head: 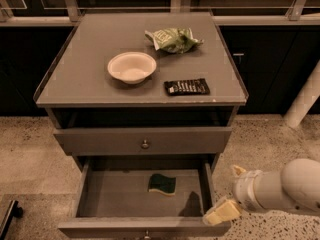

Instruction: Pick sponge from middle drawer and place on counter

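Beside the right front corner of the pulled-out middle drawer (pixel 110 200), the gripper (pixel 228 193) hung with its jaws spread apart, holding nothing. The sponge (pixel 162 183) lay in the drawer, green face up. On the desk (pixel 75 79) sat a bowl (pixel 131 67), a snack bag (pixel 173 38) and a black wrapper (pixel 187 87).
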`<action>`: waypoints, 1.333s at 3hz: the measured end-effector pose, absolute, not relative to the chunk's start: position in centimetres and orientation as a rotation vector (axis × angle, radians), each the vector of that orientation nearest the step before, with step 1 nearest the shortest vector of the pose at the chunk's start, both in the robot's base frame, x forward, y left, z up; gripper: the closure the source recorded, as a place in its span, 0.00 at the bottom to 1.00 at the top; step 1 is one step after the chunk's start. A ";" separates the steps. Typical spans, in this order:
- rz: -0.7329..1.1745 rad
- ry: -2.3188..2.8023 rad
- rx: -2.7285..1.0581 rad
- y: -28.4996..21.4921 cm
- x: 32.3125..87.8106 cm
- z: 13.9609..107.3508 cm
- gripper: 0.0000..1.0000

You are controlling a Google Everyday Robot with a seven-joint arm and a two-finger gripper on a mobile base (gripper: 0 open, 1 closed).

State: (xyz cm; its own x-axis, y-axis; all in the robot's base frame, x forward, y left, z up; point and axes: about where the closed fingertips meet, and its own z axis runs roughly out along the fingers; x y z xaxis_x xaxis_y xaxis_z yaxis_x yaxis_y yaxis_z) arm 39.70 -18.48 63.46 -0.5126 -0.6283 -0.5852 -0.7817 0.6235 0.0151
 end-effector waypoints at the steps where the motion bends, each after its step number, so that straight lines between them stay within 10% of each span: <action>1: 0.367 2.299 -1.089 -18.1 40.7 63.1 0.00; 4: 0.610 2.307 -1.035 -11.3 41.9 49.7 0.00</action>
State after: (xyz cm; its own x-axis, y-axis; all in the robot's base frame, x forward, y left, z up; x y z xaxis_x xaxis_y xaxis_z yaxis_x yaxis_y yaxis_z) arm 41.85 -11.28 49.73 -0.5636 -0.5350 -0.6294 -0.7761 0.6039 0.1817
